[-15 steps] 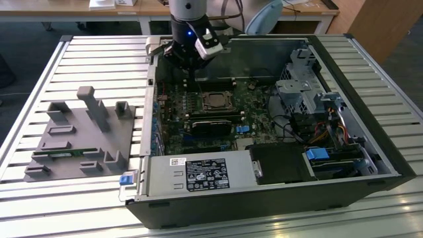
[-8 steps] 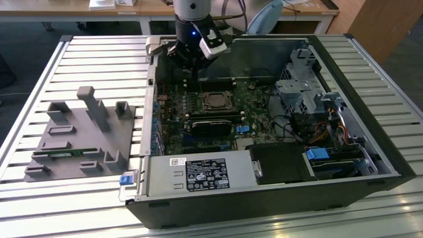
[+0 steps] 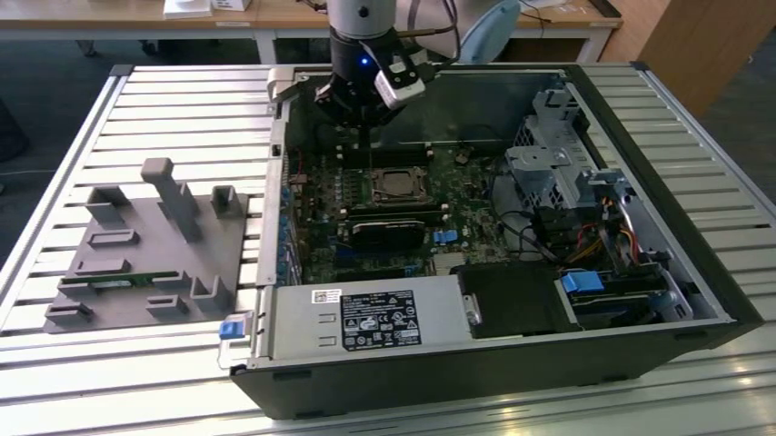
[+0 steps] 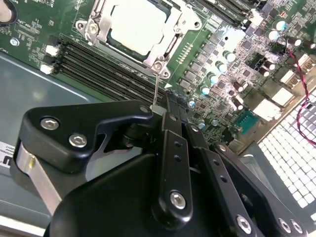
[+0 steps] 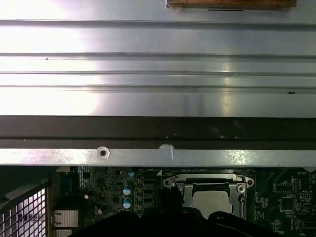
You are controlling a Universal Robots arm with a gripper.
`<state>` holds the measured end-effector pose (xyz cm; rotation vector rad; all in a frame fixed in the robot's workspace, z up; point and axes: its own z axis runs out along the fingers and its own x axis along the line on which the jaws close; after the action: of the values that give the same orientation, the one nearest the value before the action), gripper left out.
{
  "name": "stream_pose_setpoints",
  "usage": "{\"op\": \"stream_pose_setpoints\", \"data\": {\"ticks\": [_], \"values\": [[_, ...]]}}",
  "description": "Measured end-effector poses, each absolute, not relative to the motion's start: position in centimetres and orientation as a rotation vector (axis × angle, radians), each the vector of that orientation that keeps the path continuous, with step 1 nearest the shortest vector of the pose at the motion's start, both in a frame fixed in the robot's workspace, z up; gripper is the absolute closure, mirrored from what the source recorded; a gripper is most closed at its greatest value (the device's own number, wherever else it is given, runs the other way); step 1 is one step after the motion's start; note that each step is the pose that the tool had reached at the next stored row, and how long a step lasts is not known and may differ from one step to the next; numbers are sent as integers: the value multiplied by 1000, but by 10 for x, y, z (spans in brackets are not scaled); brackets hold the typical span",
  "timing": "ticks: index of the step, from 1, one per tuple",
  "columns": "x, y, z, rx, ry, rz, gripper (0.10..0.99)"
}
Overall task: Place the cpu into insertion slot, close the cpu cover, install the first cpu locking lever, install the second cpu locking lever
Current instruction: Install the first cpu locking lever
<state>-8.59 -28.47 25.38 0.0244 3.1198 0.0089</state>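
The cpu point(image 4: 132, 24) lies in the insertion slot point(image 3: 394, 186) on the green motherboard, its silvery top showing through the window of the cpu cover point(image 4: 163, 47). The cover lies down flat over it. In the first wrist view the cpu point(image 5: 212, 200) and cover point(image 5: 178, 190) sit below the case wall. A thin wire locking lever point(image 4: 155, 86) stands up from the socket's corner, its tip point(image 5: 172, 153) raised. My gripper point(image 4: 165, 107) is shut on nothing, beside that lever's upper end. In the exterior view the gripper point(image 3: 363, 136) hangs just behind the socket.
The open computer case point(image 3: 715, 300) surrounds the board. Black memory slots point(image 4: 98, 64) run beside the socket, and a long black module point(image 3: 394, 232) lies in front of it. A drive cage point(image 3: 558, 163) and cables stand on the exterior view's right, a grey fixture point(image 3: 145, 245) on its left.
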Motion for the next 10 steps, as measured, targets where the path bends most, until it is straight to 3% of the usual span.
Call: {"op": "stream_pose_setpoints", "data": {"ticks": [10], "values": [[-84, -284, 253, 17, 3120, 11, 980]]}}
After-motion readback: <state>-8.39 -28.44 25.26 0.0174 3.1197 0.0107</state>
